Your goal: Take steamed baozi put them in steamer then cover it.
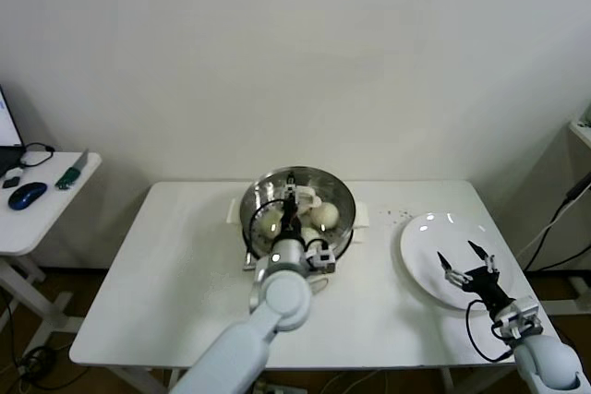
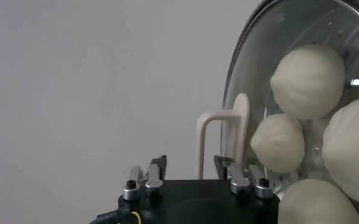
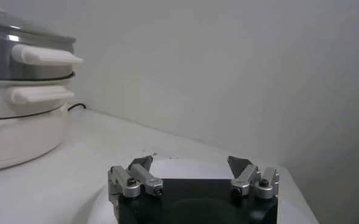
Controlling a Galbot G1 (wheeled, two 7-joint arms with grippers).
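The steamed baozi (image 1: 322,214), smooth matte cream-white rounds, sit inside the steamer (image 1: 343,198), a shiny steel basket on a cream base at the table's (image 1: 185,274) centre. The cover (image 2: 243,79), clear glass with a metal rim and a cream bar handle, is being let go on edge in the basket by the left gripper (image 1: 289,193), its fingers opening around that handle just beside the buns. The right gripper (image 1: 464,262) hovers well apart over the flat white plate (image 1: 420,260), fingers spread.
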